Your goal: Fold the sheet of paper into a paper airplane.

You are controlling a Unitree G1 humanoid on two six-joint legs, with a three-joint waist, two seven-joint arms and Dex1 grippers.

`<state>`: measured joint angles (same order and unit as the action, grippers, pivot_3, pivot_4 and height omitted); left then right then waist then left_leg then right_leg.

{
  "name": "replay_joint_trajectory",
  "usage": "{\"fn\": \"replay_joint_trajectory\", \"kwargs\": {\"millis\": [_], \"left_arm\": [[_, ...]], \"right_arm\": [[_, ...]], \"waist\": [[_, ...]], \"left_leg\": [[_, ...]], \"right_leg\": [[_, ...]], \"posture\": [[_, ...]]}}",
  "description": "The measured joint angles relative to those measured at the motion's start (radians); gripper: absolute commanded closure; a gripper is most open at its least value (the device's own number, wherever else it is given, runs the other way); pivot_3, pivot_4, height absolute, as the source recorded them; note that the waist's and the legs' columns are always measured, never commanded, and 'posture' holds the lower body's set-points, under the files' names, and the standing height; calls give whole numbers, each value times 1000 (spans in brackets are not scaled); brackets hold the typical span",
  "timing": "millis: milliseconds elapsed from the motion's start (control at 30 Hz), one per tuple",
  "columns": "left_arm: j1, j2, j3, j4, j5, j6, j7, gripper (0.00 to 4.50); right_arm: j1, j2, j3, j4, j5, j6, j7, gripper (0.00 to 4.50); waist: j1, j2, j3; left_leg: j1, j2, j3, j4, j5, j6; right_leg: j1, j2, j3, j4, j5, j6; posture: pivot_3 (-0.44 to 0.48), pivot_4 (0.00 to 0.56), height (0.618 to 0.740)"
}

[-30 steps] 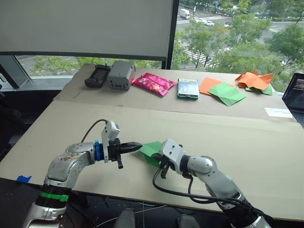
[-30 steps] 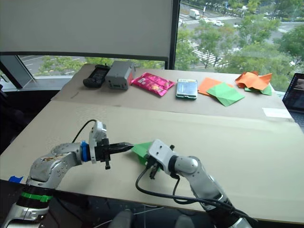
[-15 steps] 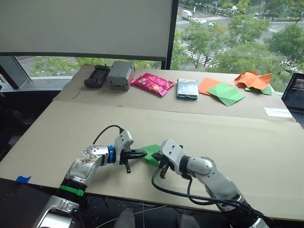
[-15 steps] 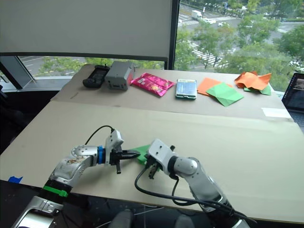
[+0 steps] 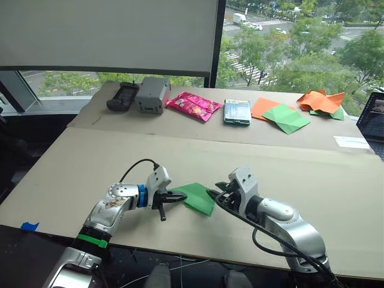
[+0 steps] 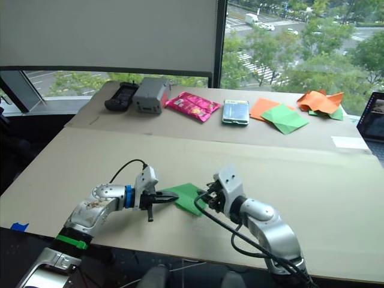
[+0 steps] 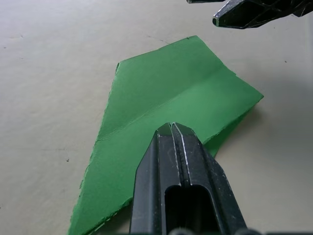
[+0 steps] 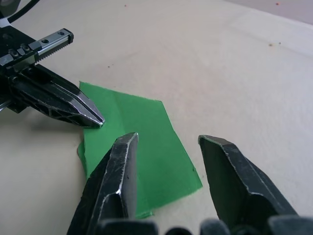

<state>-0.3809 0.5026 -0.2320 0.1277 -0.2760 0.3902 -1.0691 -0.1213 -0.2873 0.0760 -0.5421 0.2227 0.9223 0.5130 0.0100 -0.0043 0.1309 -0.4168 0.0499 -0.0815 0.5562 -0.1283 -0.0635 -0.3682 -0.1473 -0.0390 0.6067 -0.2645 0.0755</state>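
Observation:
The bright green sheet of paper (image 5: 198,197) lies near the table's front edge, folded into a flat layered wedge with a crease along its length (image 7: 176,93). My left gripper (image 5: 180,193) comes in from the left, shut, with its tip resting on top of the paper's left part (image 7: 171,128). Just off the paper's right edge, my right gripper (image 5: 217,193) stands open and holds nothing. In the right wrist view its open fingers (image 8: 124,161) hover over the paper (image 8: 146,142), facing the left gripper's tip (image 8: 93,115).
Along the back strip of the table lie a black controller (image 5: 123,95), a grey box (image 5: 150,94), a pink snack bag (image 5: 193,105), a green packet (image 5: 237,111), a paler green folded paper on orange paper (image 5: 287,117) and crumpled orange paper (image 5: 321,101). A laptop (image 5: 373,117) stands far right.
My right gripper has drawn back to the right off the paper and now stands open. The left gripper came lower and closer, its tip onto the paper, which now lies flatter.

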Motion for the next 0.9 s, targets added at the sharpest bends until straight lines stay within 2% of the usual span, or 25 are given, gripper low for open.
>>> {"fn": "replay_joint_trajectory", "kwargs": {"millis": [133,200,767,900], "left_arm": [[0,-1,0,0,0,-4,-2,4500],[0,-1,0,0,1,-8,-2,4500],[40,15,14,-34,0,-14,2,4500],[40,15,14,-34,0,-14,4,4500]], "right_arm": [[31,9,-58,-11,42,49,-25,2229],[33,48,-90,-11,80,74,-41,2229],[62,90,-96,62,195,109,-93,2229],[61,134,-112,83,234,109,-103,2229]], "waist": [[-1,0,0],[-2,0,0],[-2,1,0],[-2,1,0]], "left_leg": [[0,0,0,0,0,0],[0,0,0,0,0,0],[-2,0,0,0,0,0],[-2,0,0,0,0,0]], "right_leg": [[0,0,0,0,0,0],[0,0,0,0,0,0],[-1,0,0,-1,0,0],[-2,0,0,-2,0,0]], "posture": [[0,150,713],[0,150,713],[0,150,713],[0,150,713]]}}
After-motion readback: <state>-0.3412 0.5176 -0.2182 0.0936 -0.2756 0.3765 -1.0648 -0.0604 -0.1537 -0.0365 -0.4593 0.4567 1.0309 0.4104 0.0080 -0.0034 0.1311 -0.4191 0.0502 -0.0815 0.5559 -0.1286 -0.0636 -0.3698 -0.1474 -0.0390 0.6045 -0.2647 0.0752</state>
